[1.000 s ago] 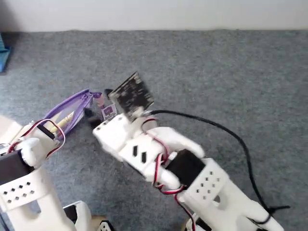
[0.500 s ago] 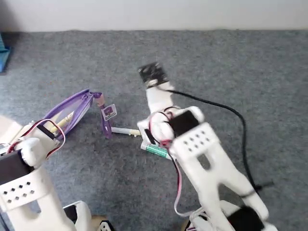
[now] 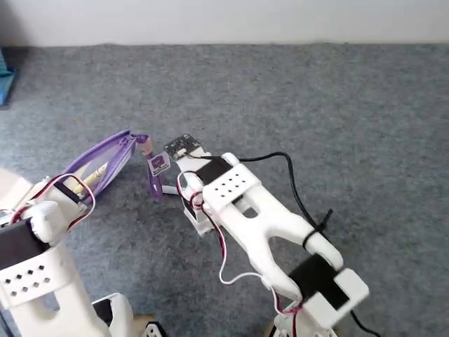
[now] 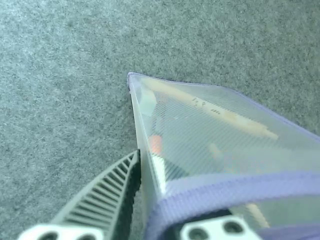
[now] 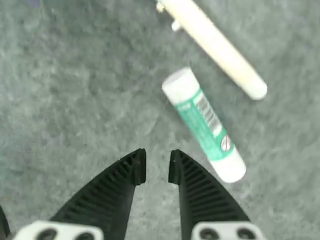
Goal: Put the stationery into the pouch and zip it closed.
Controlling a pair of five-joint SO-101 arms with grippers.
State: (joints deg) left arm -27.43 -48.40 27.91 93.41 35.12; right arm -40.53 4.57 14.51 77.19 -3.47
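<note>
A white glue stick [image 5: 204, 125] with a green barcode label, its print unreadable, is lying beside a cream pen [image 5: 212, 47]. The right gripper [image 5: 157, 165] is hovering near it, jaws slightly parted and empty. The left gripper [image 4: 150, 190] is clamping the translucent purple-edged pouch [image 3: 98, 165] at the high view's left.

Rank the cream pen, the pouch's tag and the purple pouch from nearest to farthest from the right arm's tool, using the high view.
1. The cream pen, lying just beside the right tool on its pouch side.
2. The tag, hanging off the pouch's end, past the pen.
3. The purple pouch, farthest, beyond the tag.
</note>
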